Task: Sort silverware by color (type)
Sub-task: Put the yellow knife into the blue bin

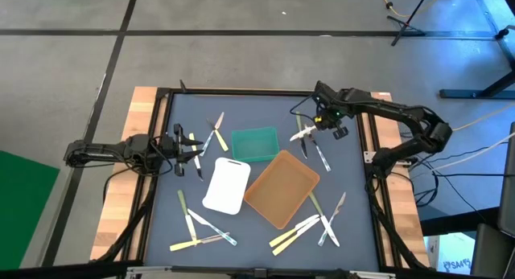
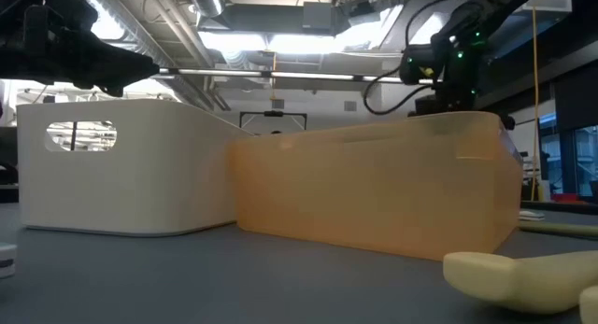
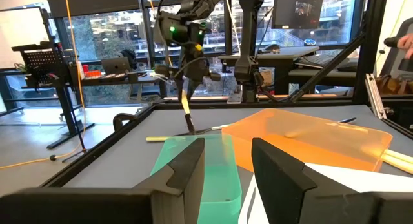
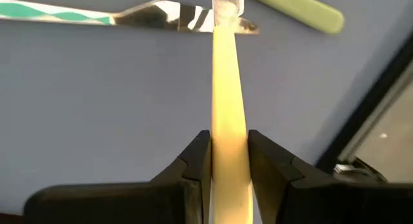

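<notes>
On the dark table [image 1: 265,223], the glossy brown tray [image 1: 282,187] sits to the right of the white tray [image 1: 226,185] and mesh green tray [image 1: 254,144]. At the far right, the right gripper [image 4: 228,153] pinches a smooth cream utensil [image 4: 227,82] above scattered silverware [image 1: 312,144]. The left gripper [image 3: 227,161] hovers half-open, holding nothing, at the table's left side.

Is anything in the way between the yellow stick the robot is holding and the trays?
Nothing visible blocks it. The right hand already pinches the cream-yellow utensil, and the mat between it and the green tray is open. Other utensils lie under the hand, beside that path.
</notes>
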Robot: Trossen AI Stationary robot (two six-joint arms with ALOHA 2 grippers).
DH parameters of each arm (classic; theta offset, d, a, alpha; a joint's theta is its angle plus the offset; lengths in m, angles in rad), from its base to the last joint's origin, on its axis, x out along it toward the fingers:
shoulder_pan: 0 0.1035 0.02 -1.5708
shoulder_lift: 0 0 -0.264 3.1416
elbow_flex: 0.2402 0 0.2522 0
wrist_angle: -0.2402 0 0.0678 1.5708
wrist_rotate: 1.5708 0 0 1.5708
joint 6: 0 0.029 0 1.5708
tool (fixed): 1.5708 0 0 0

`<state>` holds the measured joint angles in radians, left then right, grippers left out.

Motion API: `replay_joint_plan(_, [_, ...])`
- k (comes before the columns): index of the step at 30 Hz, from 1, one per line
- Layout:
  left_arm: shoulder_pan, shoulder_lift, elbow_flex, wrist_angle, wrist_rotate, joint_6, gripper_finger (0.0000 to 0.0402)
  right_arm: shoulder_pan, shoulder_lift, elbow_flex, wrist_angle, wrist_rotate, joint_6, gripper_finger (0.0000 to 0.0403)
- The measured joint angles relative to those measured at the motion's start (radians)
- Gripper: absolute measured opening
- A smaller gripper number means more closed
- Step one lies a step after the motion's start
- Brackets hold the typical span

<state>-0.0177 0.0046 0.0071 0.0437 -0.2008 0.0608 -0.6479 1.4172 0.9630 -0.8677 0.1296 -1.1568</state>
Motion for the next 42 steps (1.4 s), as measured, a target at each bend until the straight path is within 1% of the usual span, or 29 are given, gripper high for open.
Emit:
replay_joint_plan(3, [0.0, 0.0, 0.0, 0.0, 0.0, 0.0, 0.0123, 0.0, -0.029, 0.0, 0.0, 0.02, 0.0, 0.0076])
replay_joint_plan(12, [0.0, 0.0, 0.0, 0.0, 0.0, 0.0, 0.0123, 0.001, -0.113, 0.005, -0.001, 0.019, 0.01, 0.0076])
replay_joint_plan(15, [0.0, 0.0, 0.0, 0.0, 0.0, 0.0, 0.0123, 0.001, -0.124, 0.042, -0.014, 0.01, 0.043, 0.0076])
replay_joint_plan(19, [0.0, 0.0, 0.0, 0.0, 0.0, 0.0, 0.0123, 0.013, -0.124, 0.129, -0.045, 0.01, 0.051, 0.0076])
replay_joint_plan(27, [0.0, 0.0, 0.0, 0.0, 0.0, 0.0, 0.0123, 0.133, -0.124, 0.317, -0.048, 0.009, 0.052, 0.0076])
replay_joint_plan(31, [0.0, 0.0, 0.0, 0.0, 0.0, 0.0, 0.0123, 0.2, -0.123, 0.38, -0.046, 0.016, 0.064, 0.0076])
replay_joint_plan(34, [0.0, 0.0, 0.0, 0.0, 0.0, 0.0, 0.0123, 0.249, -0.108, 0.412, -0.045, 0.04, 0.116, 0.0076])
replay_joint_plan(38, [0.0, 0.0, 0.0, 0.0, 0.0, 0.0, 0.0123, 0.302, -0.063, 0.438, -0.047, 0.054, 0.137, 0.0076])
replay_joint_plan(42, [0.0, 0.0, 0.0, 0.0, 0.0, 0.0, 0.0123, 0.35, 0.016, 0.471, -0.047, 0.087, 0.139, 0.0076])
